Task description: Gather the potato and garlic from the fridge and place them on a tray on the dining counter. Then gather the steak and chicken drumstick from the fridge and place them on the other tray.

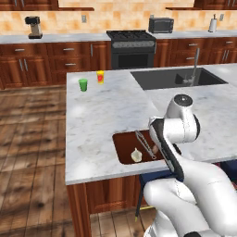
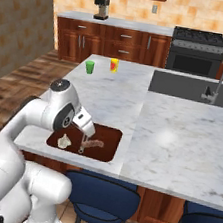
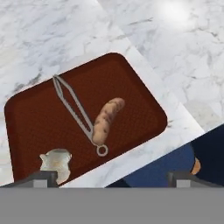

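A dark red-brown tray [image 3: 131, 83] lies at the near edge of the dining counter [image 1: 106, 111]. On it are the off-white garlic [image 3: 57, 162], the long tan potato [image 3: 107, 120] and metal tongs [image 3: 72, 105]. My gripper [image 3: 113, 179] hovers above the tray, open, with nothing between its fingertips. In the right base view the gripper [image 2: 85, 136] hangs over the tray [image 2: 111, 133], between the garlic [image 2: 64, 141] and the potato [image 2: 95, 143]. The left base view shows the garlic [image 1: 135, 155] on the tray [image 1: 123, 143], beside my arm. The fridge, steak and chicken drumstick are out of view.
A green cup [image 1: 83, 84] and a yellow cup [image 1: 100, 77] stand at the counter's far left. A dark sink [image 1: 176, 77] with a faucet [image 1: 193, 69] lies at the back right. Blue stools [image 2: 102, 195] stand under the near edge. The stove [image 1: 132, 46] is along the back wall.
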